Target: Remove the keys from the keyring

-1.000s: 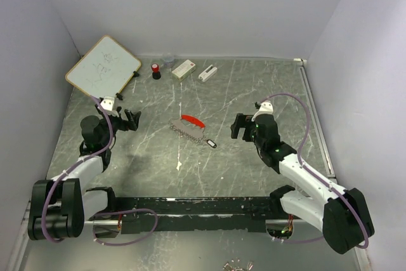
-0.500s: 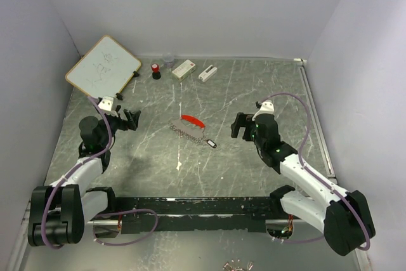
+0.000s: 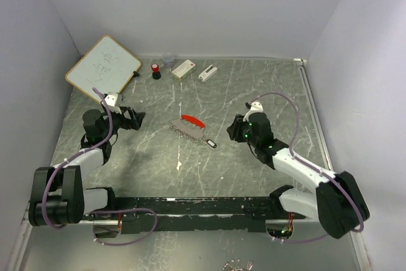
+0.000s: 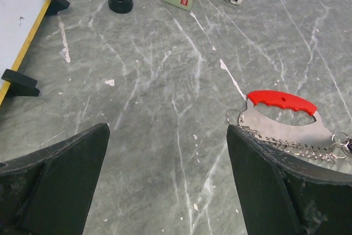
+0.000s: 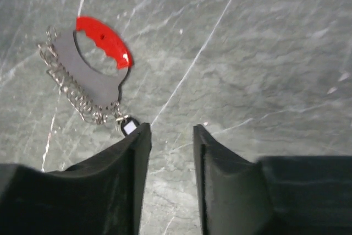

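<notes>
Red-clipped keyring (image 3: 188,125) lay flat on the table (image 3: 266,87), between the two arms and touched by neither. Left gripper (image 3: 134,118) sat well to its left, fingers spread wide and empty. Right gripper (image 3: 236,129) stood near the chain end, fingers narrowly parted, holding nothing.

Open tabletop (image 3: 266,87) all around keyring (image 3: 188,126)

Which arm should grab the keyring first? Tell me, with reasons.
Probably right. The right gripper is partly open, with the tag end of the keyring just off its fingertip. The left gripper is wide open, but in the top view sits farther away.
</notes>
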